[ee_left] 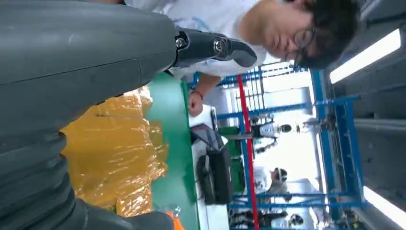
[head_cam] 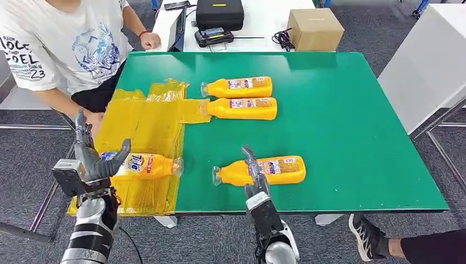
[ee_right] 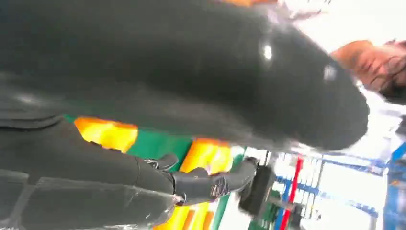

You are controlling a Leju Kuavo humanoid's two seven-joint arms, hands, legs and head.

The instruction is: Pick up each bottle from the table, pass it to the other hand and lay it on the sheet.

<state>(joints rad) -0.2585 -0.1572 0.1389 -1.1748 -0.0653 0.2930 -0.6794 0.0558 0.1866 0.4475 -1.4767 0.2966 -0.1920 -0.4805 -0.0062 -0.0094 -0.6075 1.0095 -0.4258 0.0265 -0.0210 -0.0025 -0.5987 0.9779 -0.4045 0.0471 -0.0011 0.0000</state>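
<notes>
Table: a big green table [head_cam: 340, 126] stood in front of the robot.
Sheet: a crinkly yellow sheet [head_cam: 144, 124] lay on the left part of the table, and its near end hung a bit over the edge.
Bottle on the sheet: one orange bottle [head_cam: 144, 164] lay on its side on the near part of the sheet, with its cap end pointing right.
Left hand: the left hand [head_cam: 92, 154] was open at the bottom end of that bottle. Its thumb was over the end and its other fingers pointed up and apart. It was not holding the bottle, but I could not tell if it was touching it.
Near bottle: another orange bottle [head_cam: 277, 170] lay on its side on the bare green table close to the near edge, cap end to the left.
Right hand: the right hand [head_cam: 254, 173] was over the middle of this near bottle with its fingers pointing up. It was not gripping it.
Far bottles: two more orange bottles [head_cam: 237, 87] [head_cam: 243, 108] lay side by side farther back, just right of the sheet.
Person: a person in a white shirt [head_cam: 60, 44] sat at the far left corner of the table.
Box: a brown box [head_cam: 315, 28] sat on a white desk behind the table.
</notes>
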